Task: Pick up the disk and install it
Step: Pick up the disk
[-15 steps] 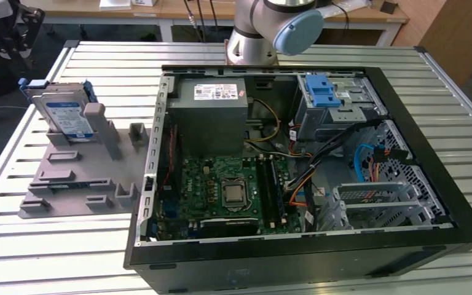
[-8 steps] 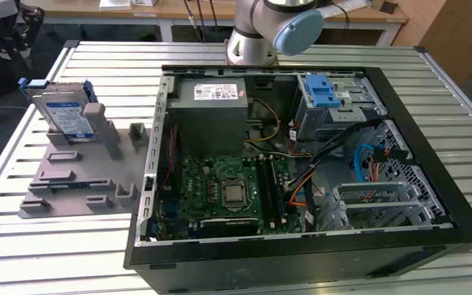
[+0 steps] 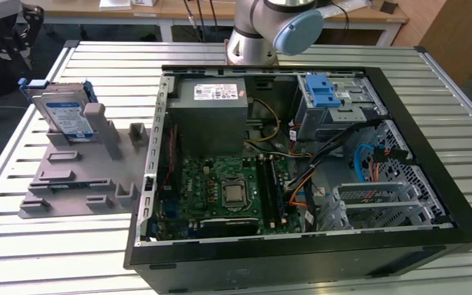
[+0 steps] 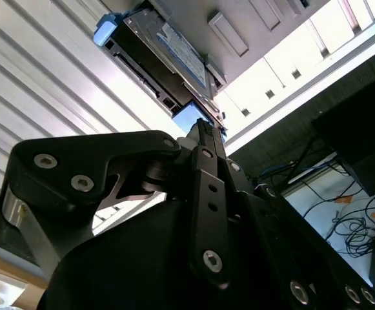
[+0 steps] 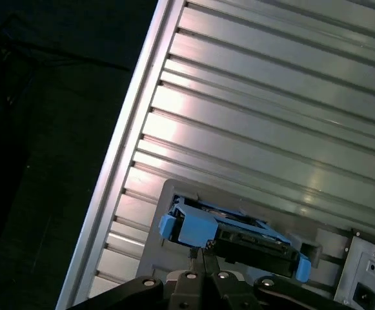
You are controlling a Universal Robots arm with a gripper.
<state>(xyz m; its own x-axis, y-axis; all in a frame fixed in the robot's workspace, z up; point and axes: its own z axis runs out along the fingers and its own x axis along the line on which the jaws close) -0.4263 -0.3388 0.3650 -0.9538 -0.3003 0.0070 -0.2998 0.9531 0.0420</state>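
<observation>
The disk [image 3: 66, 114] stands on edge in a grey holder [image 3: 72, 178] at the exterior view's left, on the slatted table. It is silver with a blue-and-white label and blue side rails. In both wrist views the disk [image 4: 168, 48] [image 5: 232, 226] lies just beyond my gripper [image 4: 202, 126] [image 5: 199, 250]. The black fingers are pressed together, shut, with nothing between them. Their tips sit close to the disk's blue rail end, and a small gap shows between them and the rail. The arm's base [image 3: 269, 27] rises behind the computer case.
An open black computer case [image 3: 432, 147] lies on the table at the exterior view's right. Inside it are a grey power supply [image 3: 211, 117], a green motherboard [image 3: 228, 190] and a metal drive cage [image 3: 338, 107] with a blue latch [image 3: 322, 92]. The table's edge [image 5: 119, 168] drops off beside the holder.
</observation>
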